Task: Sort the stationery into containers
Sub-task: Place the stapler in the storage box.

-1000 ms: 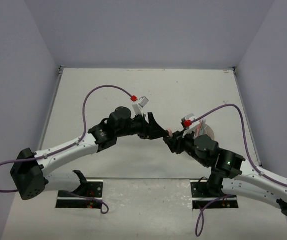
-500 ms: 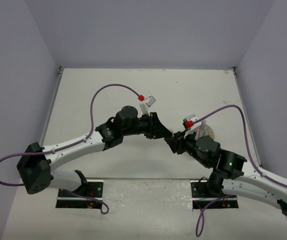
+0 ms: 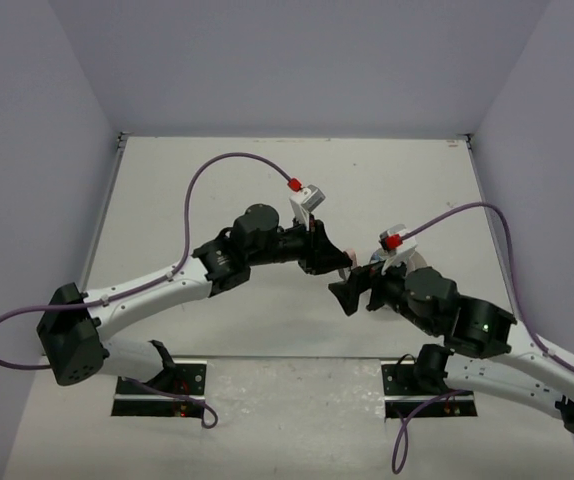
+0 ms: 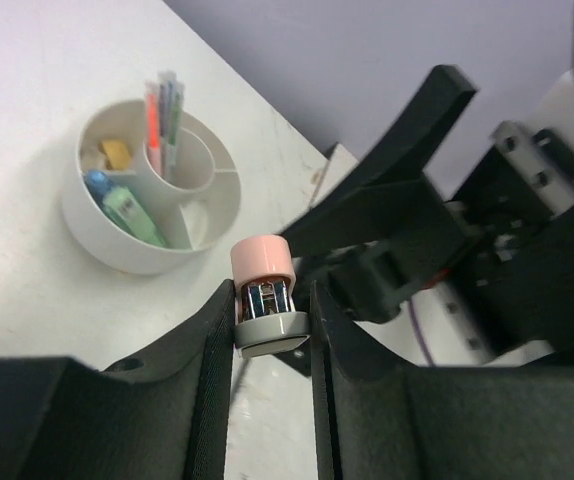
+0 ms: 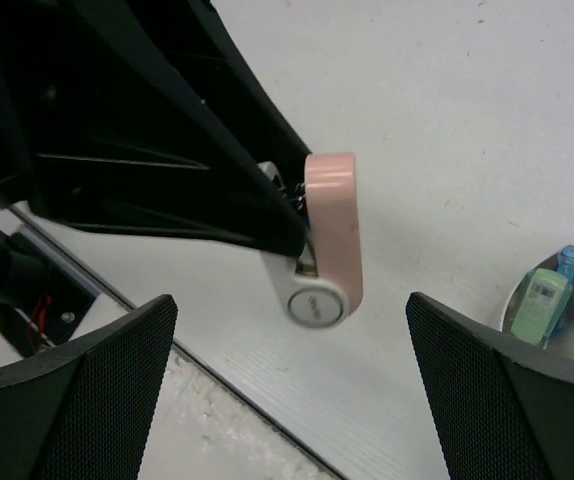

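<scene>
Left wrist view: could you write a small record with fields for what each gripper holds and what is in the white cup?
left gripper: shut on a pink and grey piece, off the table
right gripper: open, empty, facing that piece
white cup: on the table, apart from both grippers
centre compartment: pens, upright
outer compartments: a green piece, a tan block

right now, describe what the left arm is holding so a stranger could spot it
Near the round white organizer, find the left gripper. Its jaws clamp a small stapler-like piece: pink cap, metal middle, grey base, unlike the organizer's pens.
</scene>
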You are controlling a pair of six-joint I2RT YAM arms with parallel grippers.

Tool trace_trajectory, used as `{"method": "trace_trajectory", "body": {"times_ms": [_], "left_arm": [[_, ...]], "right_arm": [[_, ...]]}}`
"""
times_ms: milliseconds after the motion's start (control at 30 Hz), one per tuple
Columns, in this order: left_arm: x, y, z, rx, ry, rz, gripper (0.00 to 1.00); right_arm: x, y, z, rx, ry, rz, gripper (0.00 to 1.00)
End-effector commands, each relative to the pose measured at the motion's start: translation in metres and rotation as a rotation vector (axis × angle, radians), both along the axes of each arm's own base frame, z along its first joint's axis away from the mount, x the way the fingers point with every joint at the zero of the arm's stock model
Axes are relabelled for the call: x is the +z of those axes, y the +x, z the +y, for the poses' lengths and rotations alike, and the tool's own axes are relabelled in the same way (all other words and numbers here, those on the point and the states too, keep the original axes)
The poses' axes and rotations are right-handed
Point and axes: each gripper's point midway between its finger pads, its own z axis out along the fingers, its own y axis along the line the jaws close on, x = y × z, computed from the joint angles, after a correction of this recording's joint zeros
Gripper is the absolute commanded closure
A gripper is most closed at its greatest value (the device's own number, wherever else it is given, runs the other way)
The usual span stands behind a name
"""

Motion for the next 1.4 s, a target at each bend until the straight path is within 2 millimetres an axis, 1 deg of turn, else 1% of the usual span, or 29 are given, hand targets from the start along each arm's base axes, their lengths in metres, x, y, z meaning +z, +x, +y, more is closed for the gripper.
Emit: {"method": "trace_trajectory", "body": {"times_ms": [0,33,67,100,133,167,233,300,333,467,533,567,633,667,733,833,933,1033,1133,1367], "left_arm": [[0.022,0.032,-0.009,0.035,0.005,-0.300,1.00],[0.021,0.035,-0.011,0.037,0.002,-0.330,1.00],[0.019,0.036,-0.013,0.029,0.008,-0.358,1.00],[0.018,0.036,-0.016,0.007,-0.001,-0.400,1.00],[0.017,0.036,-0.019,-0.006,-0.010,-0.422,1.00],[0.020,0.035,-0.021,-0.018,-0.032,-0.451,1.00],[0.017,0.031,-0.030,-0.061,-0.050,-0.489,1.00],[0.017,0.026,-0.038,-0.088,-0.078,-0.513,1.00],[0.017,0.023,-0.042,-0.098,-0.089,-0.527,1.00],[0.012,0.001,-0.073,-0.156,-0.082,-0.625,1.00],[0.009,-0.003,-0.089,-0.176,-0.057,-0.667,1.00],[0.003,-0.005,-0.100,-0.189,-0.034,-0.691,1.00],[-0.016,-0.005,-0.114,-0.213,0.004,-0.702,1.00],[-0.017,-0.008,-0.122,-0.223,0.006,-0.723,1.00],[-0.032,-0.008,-0.133,-0.238,0.030,-0.735,1.00],[-0.039,-0.010,-0.149,-0.240,0.017,-0.793,1.00],[-0.042,-0.007,-0.162,-0.246,0.011,-0.825,1.00],[-0.050,-0.005,-0.170,-0.267,0.022,-0.862,1.00],[-0.056,-0.001,-0.172,-0.268,0.041,-0.894,1.00],[-0.085,0.004,-0.174,-0.308,0.112,-0.939,1.00]], "right_arm": [[0.039,-0.015,-0.051,-0.136,0.096,0.070,0.01],[0.049,-0.015,-0.064,-0.177,0.123,0.062,0.01],[0.047,-0.015,-0.074,-0.213,0.115,0.074,0.01],[0.056,-0.013,-0.094,-0.293,0.127,0.064,0.01],[0.062,-0.012,-0.104,-0.332,0.133,0.063,0.01],[0.074,-0.012,-0.115,-0.379,0.174,0.065,0.01],[0.076,-0.010,-0.138,-0.478,0.142,0.062,0.01],[0.082,-0.004,-0.150,-0.544,0.119,0.032,0.01],[0.085,-0.001,-0.154,-0.566,0.100,0.013,0.01],[0.091,0.010,-0.167,-0.661,-0.001,-0.051,0.01],[0.094,0.014,-0.175,-0.706,-0.045,-0.076,0.01],[0.097,0.015,-0.178,-0.728,-0.058,-0.089,0.01],[0.099,0.013,-0.184,-0.755,-0.054,-0.082,0.01],[0.100,0.012,-0.187,-0.767,-0.045,-0.076,0.01],[0.101,0.010,-0.191,-0.775,-0.039,-0.069,0.01],[0.100,0.009,-0.192,-0.770,-0.036,-0.063,0.01],[0.100,0.004,-0.196,-0.757,-0.010,-0.049,0.01],[0.102,0.000,-0.201,-0.748,0.011,-0.041,0.01],[0.101,-0.003,-0.202,-0.725,0.016,-0.040,0.01],[0.096,-0.004,-0.203,-0.714,0.017,-0.041,0.01]]}}
